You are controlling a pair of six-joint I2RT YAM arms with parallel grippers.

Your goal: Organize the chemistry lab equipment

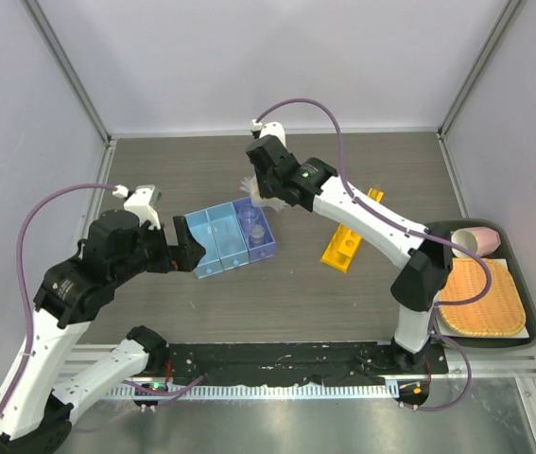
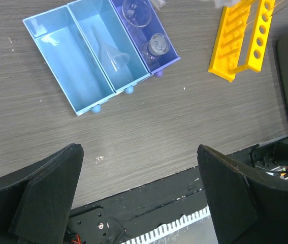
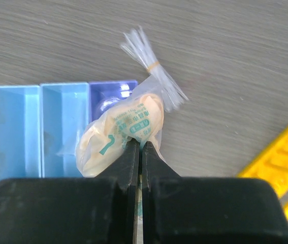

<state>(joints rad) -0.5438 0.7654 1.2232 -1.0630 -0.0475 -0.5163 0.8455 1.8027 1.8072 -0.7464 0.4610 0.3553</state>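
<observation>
Top view first: my left gripper [image 1: 189,248] sits spread open right at the left end of the three-bin organizer [image 1: 213,241], with nothing in it. My right gripper [image 1: 266,197] hangs over the far end of the purple bin, but I can't make out its jaws from up here. The yellow rack [image 1: 343,248] lies flat on the table to the right of the organizer, partly under my right arm. The pink cup [image 1: 475,239] and orange mat [image 1: 480,298] are off in the dark tray at the far right.

Left wrist cam: fingers wide apart, just bare table between them. The organizer is up ahead, with a clear funnel [image 2: 112,55] in the middle blue bin and a small beaker [image 2: 157,46] in the purple one, beside another round glass piece.

Right wrist cam: jaws pinched tight on the packet [image 3: 128,127], a clear bag with beige stuff and green print. It's hanging over the purple bin's end. The tube bundle [image 3: 151,71], yellow band around it, lies on the table just past the packet.
</observation>
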